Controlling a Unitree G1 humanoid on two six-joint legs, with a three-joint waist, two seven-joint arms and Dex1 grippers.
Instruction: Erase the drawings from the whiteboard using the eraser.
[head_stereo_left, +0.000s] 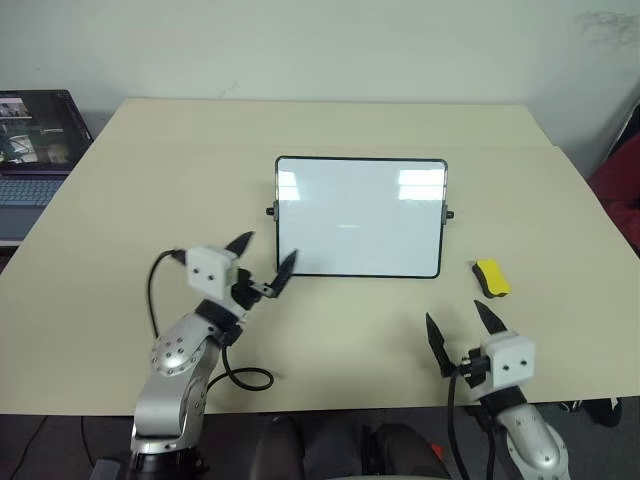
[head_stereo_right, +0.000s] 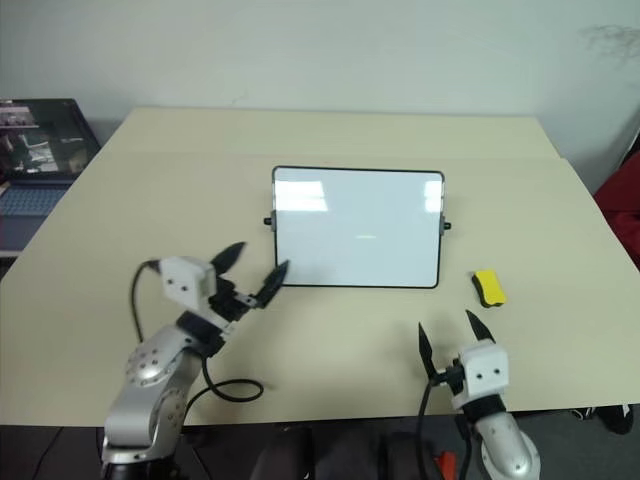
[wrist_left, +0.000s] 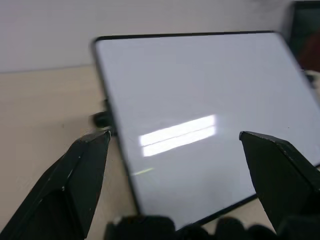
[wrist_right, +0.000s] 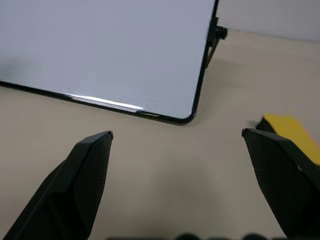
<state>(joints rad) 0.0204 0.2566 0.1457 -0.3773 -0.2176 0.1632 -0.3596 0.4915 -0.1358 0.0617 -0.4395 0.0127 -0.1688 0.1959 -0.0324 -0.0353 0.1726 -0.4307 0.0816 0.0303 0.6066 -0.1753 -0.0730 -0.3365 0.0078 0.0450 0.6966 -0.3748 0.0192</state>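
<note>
Whiteboard (head_stereo_left: 360, 215) sits mid-table, looks clean; eraser (head_stereo_left: 491, 277) lies free to its right; both grippers, left (head_stereo_left: 262, 265) & right (head_stereo_left: 463, 323), jaws spread, empty; I'd pull arms back w/o bumping anything.

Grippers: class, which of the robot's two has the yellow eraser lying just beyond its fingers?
The right gripper. The eraser lies on the table just ahead of it, right of the whiteboard; the left gripper sits at the board's lower left corner.

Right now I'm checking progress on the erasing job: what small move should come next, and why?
Probably none beyond drawing both arms back: the whiteboard looks clean, no marks visible, the eraser lies on the table beside it, and the left gripper and right gripper are open and empty.
</note>
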